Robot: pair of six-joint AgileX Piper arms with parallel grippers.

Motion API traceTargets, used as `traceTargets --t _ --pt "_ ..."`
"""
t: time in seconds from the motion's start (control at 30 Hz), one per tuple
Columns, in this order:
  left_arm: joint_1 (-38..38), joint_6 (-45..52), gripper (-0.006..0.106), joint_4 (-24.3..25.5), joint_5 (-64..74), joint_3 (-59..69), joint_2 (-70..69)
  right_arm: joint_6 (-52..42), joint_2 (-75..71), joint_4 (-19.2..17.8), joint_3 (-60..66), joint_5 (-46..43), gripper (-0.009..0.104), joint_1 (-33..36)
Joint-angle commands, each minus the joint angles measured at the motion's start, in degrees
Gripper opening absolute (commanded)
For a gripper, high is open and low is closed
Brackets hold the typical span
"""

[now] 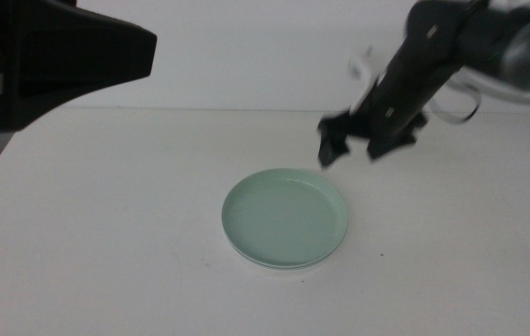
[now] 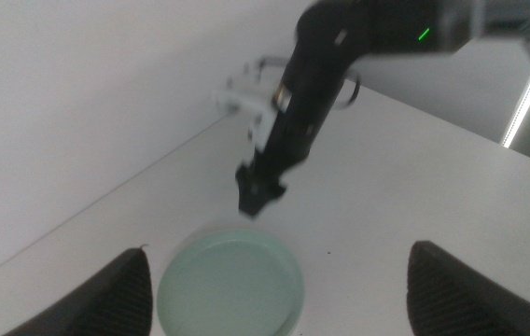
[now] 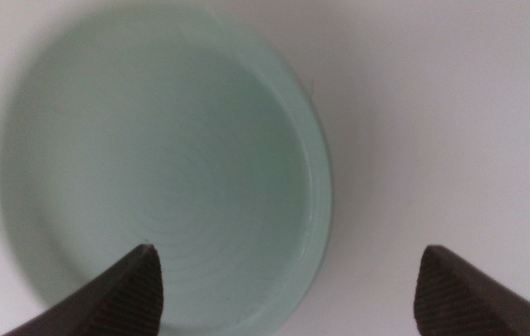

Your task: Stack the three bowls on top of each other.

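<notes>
1. Mint bowl sits flat on the white counter, approx mid-counter. It is the top of a stack: in the middle view a pale rim of another dish peeks out under its near edge.
2. Can't tell how many dishes lie under the mint bowl, nor their colours beyond that pale sliver; grey and white bowls aren't separately visible.
3. Right hand hangs in the air just beyond the mint bowl's far-right rim, above the counter, not touching the bowl. Arm slopes down to it from the upper right.
4. Right hand's state: jaws spread wide, nothing between them. In the right wrist view the two dark jaw tips stand far apart w/ the mint bowl seen below, one tip over the bowl's rim, the other over bare counter beside it.
5. Left wrist view shows the same: right hand poised over the counter just past the mint bowl, clear of it.
6. Left hand: its own two jaw tips also stand wide apart in the left wrist view, holding nothing, well back from the mint bowl and above it.
7. In the middle view the left arm shows as a big dark, blurred mass well off from the mint bowl, at upper left.
8. Bowl's inside looks bare; faint concentric rings show on its floor.
</notes>
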Motion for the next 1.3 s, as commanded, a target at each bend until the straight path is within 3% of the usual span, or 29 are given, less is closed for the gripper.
traceTargets --t 0.0,0.2,0.37,0.57,0.7,1.27 --pt "-0.3 -0.3 0.094 -0.1 -0.2 0.1 0.0 -1.5 -6.4 -2.2 -0.9 0.3 0.093 -1.2" --pt "-0.3 -0.3 0.094 -0.1 -0.2 0.1 0.0 -0.6 -20.4 -2.9 0.8 0.3 0.093 -6.1" --pt "-0.3 -0.3 0.094 -0.1 -0.2 0.1 0.0 -0.5 -34.5 -4.1 12.6 -2.7 0.093 -8.1" --pt "-0.3 -0.3 0.094 -0.1 -0.2 0.1 0.0 1.2 -52.1 -5.0 31.1 -19.8 0.093 -8.1" --pt "-0.3 -0.3 0.094 -0.1 -0.3 0.1 0.0 3.2 -59.7 -8.4 38.3 -32.4 0.093 -8.1" --pt "-0.3 -0.3 0.094 -0.1 -4.9 0.5 0.0 3.9 -60.5 -9.4 38.5 -32.4 0.093 -8.1"
